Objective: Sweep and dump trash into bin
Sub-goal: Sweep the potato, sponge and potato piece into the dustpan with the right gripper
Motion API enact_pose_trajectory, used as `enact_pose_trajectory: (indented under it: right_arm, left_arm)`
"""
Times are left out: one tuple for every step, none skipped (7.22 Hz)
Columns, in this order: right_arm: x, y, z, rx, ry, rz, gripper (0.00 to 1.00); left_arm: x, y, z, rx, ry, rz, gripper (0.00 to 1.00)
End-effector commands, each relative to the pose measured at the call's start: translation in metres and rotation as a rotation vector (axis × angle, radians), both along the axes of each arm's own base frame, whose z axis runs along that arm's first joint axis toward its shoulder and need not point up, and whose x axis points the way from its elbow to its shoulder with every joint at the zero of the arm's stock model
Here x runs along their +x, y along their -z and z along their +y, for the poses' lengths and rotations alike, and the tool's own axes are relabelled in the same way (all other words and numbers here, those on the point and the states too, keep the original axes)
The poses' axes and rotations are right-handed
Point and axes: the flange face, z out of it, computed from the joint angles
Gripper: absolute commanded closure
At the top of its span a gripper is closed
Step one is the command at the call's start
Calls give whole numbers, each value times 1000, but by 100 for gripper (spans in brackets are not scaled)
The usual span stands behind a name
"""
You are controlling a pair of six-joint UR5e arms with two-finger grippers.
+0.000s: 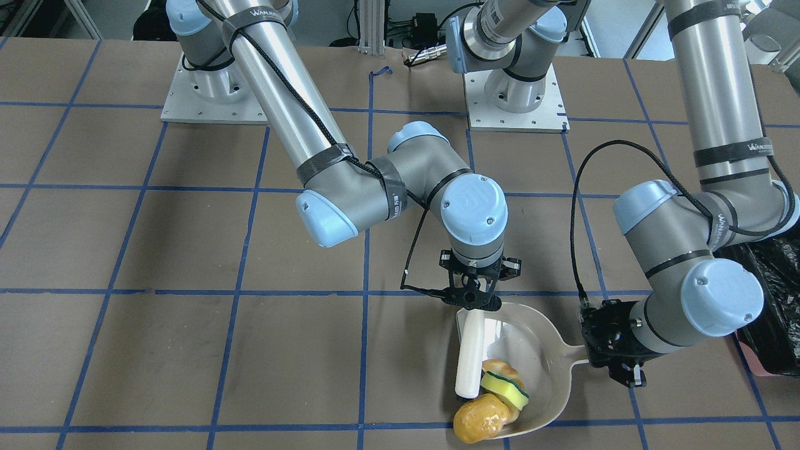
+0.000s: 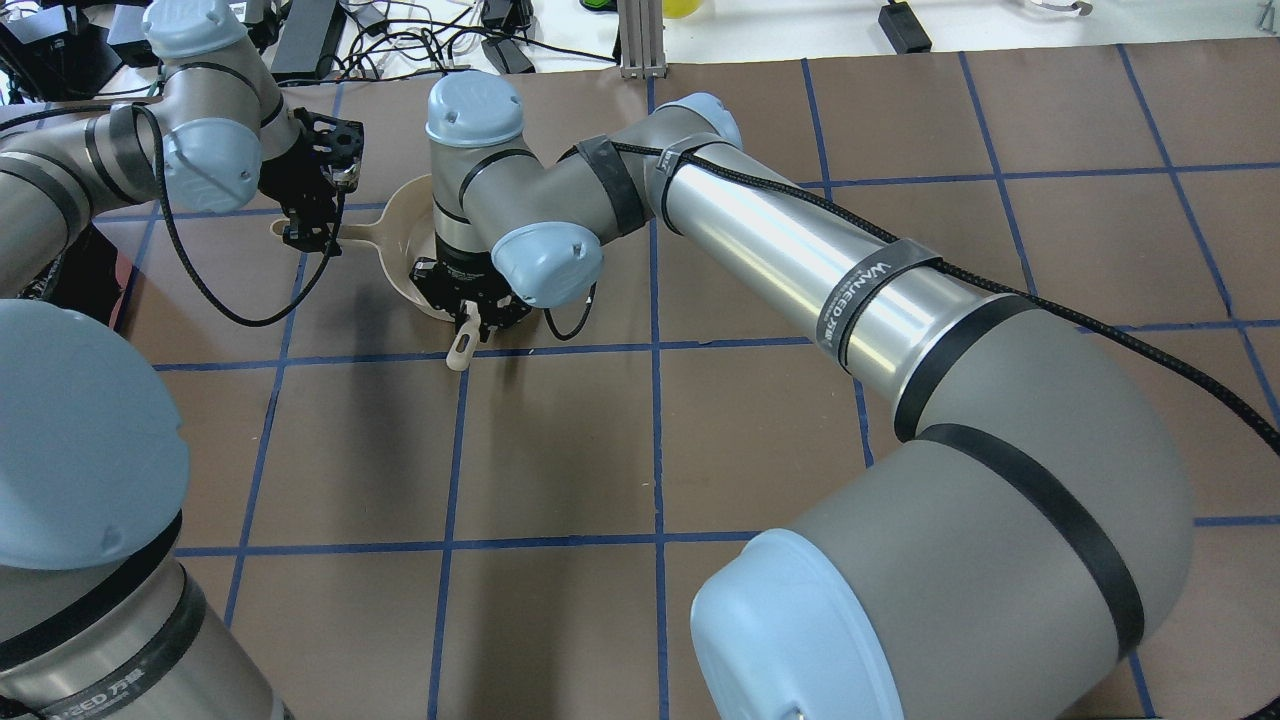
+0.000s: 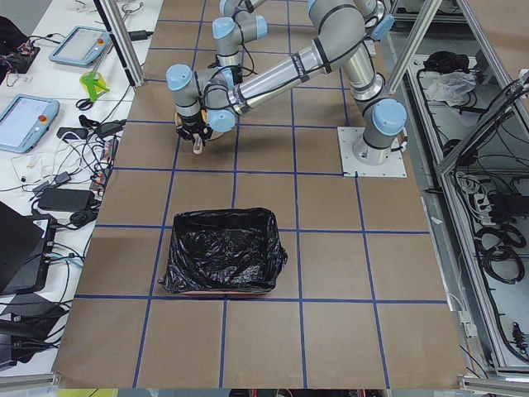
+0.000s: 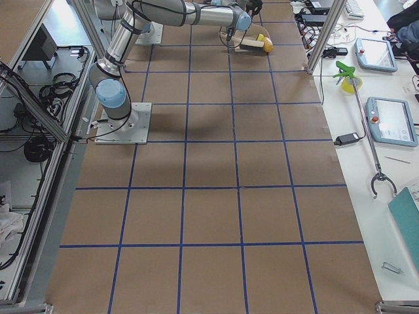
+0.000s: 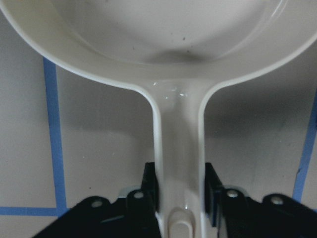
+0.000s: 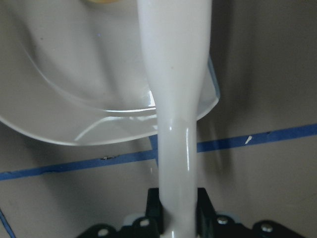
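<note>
The beige dustpan lies on the table. My left gripper is shut on its handle. My right gripper is shut on a white sweeping tool, whose blade reaches into the pan. The tan bread crescent and the yellow sponge with the green stripe lie inside the pan, the sponge on top of the bread. The glossy yellow-brown lump sits at the pan's mouth. The bin, pink with a black bag, stands apart on my left side.
The black bag of the bin also shows at the right edge of the front-facing view, close behind my left arm's wrist. The brown table carries a blue tape grid. Both arm bases stand at the table's robot side.
</note>
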Motion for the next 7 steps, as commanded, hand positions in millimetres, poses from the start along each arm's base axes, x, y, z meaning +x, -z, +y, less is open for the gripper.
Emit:
enact_pose_trajectory:
  right_arm:
    - [17,0,13,-14,-23,-12,100]
    - [13,-7,14,-19,-19,4,100]
    - [2,-22,17,1,-12,27,100]
    - [-11,-38,21,5,-5,74,100]
    - [-22,-51,22,1,-10,103,100]
    - [-35,-53,11,-14,4,118,100]
    - [-54,-45,-9,-30,-38,110,100]
  left_arm:
    - [1,0,0,0,-1,0,73]
    - [1,0,0,0,0,0,73]
    - [1,0,0,0,2,0,73]
    - [1,0,0,0,2,0,73]
    - [2,0,0,0,0,0,73]
    - [2,0,0,0,0,0,73]
    - [2,0,0,0,0,0,73]
